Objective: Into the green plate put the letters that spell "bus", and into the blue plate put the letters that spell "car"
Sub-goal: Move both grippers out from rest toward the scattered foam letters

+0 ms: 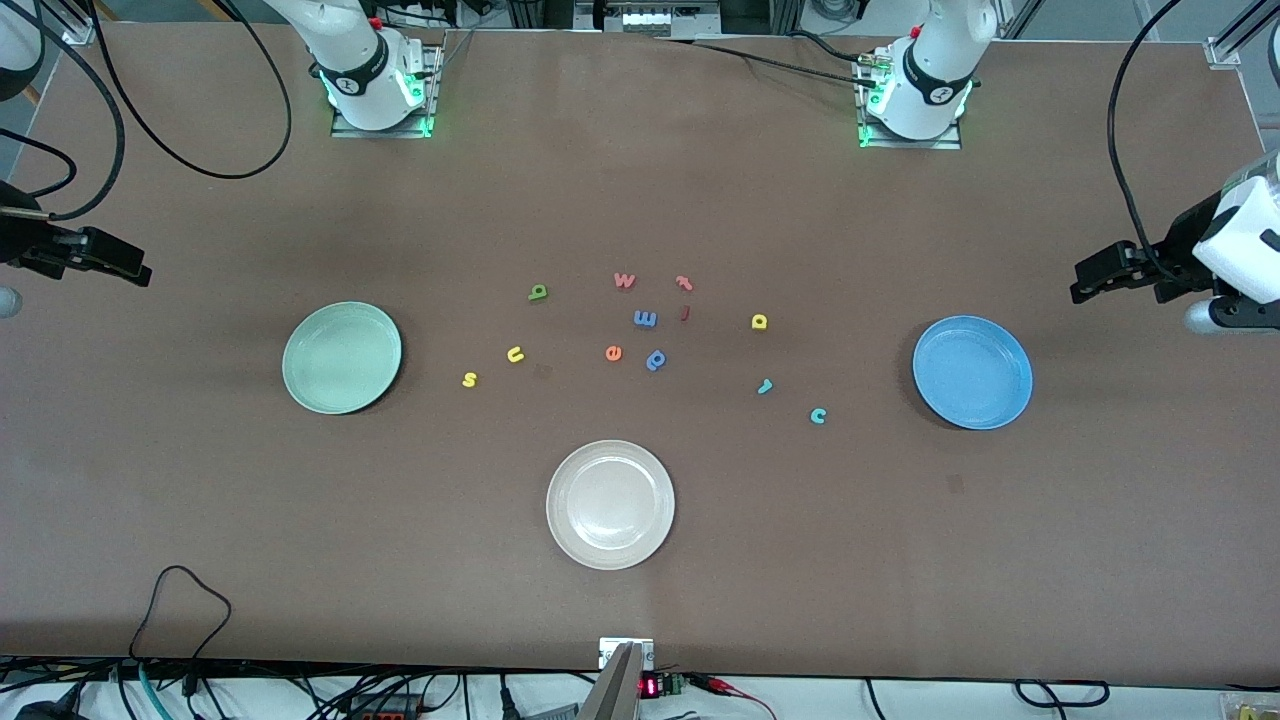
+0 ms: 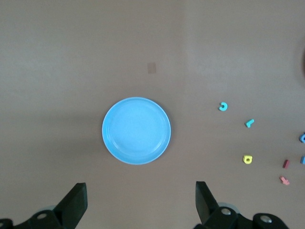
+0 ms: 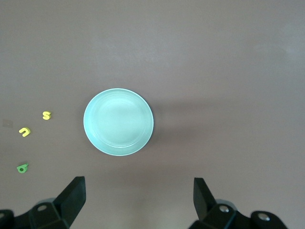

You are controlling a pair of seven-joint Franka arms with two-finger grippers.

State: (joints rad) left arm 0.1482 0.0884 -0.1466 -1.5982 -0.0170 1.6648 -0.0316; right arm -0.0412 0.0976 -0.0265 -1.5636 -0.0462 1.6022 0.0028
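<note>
The green plate [image 1: 342, 358] sits on the tabletop [image 1: 640, 560] toward the right arm's end, the blue plate [image 1: 972, 372] toward the left arm's end; neither holds a letter. Between them the letters lie flat and scattered. The yellow s [image 1: 469, 379], yellow u [image 1: 515, 354] and green b [image 1: 538, 292] form a loose line slanting away from the front camera, the s closest to the green plate. The b lies turned over, its stem pointing toward the left arm's end. The teal c [image 1: 818, 416] lies closest to the blue plate, its gap facing that plate; the teal r [image 1: 765, 386] is just beside it, slightly farther from the front camera, and the yellow a [image 1: 759, 321] farther still.

The left gripper [image 2: 138, 202] hangs above the tabletop at the left arm's end near the blue plate, its jaws spread wide and empty. The right gripper [image 3: 138, 200] hangs at the right arm's end near the green plate, equally wide and empty.
</note>
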